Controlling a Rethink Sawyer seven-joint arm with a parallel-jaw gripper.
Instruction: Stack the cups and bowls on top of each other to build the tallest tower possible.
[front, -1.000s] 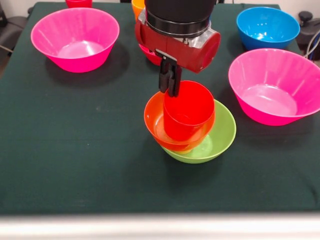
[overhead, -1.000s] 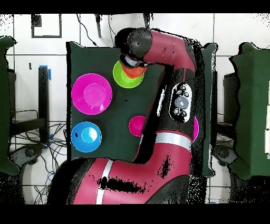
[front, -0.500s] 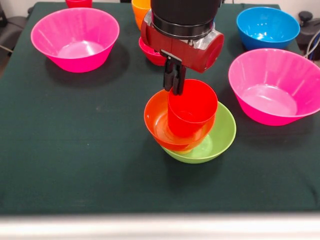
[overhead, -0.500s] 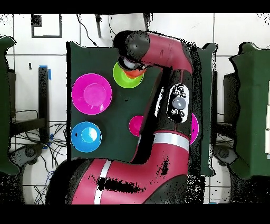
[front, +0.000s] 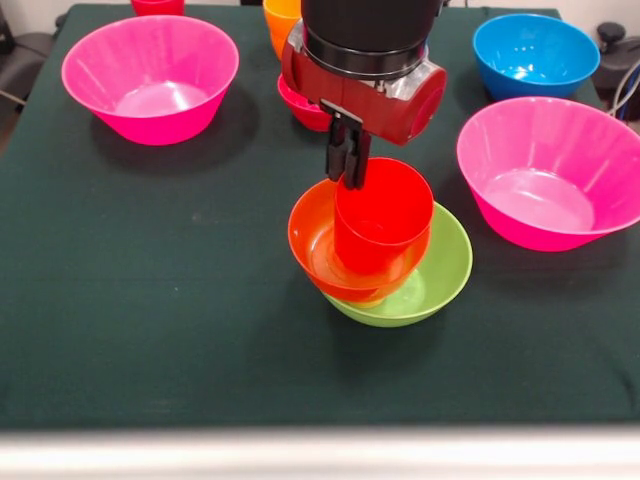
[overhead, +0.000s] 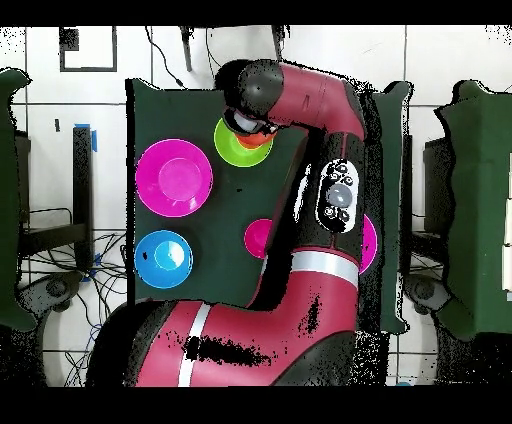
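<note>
In the front view my gripper (front: 347, 168) is shut on the far rim of a red cup (front: 382, 218). The cup stands upright inside the small orange bowl (front: 312, 245). The orange bowl rests tilted in the lime-green bowl (front: 445, 275), which is the tower's base. A sliver of the yellow cup (front: 372, 298) shows under the orange bowl. In the overhead view the arm (overhead: 300, 95) covers the gripper and most of the pile. Only part of the lime-green bowl (overhead: 235, 150) shows there.
Two large hot-pink bowls stand at the far left (front: 150, 75) and at the right (front: 550, 170). A blue bowl (front: 535, 52) is far right. A small crimson bowl (front: 300, 108) and an orange cup (front: 277, 18) sit behind the gripper.
Since a second ago the gripper has shifted slightly right and away with the red cup, which now stands straighter in the orange bowl. Hardly any motion over the last half second.
</note>
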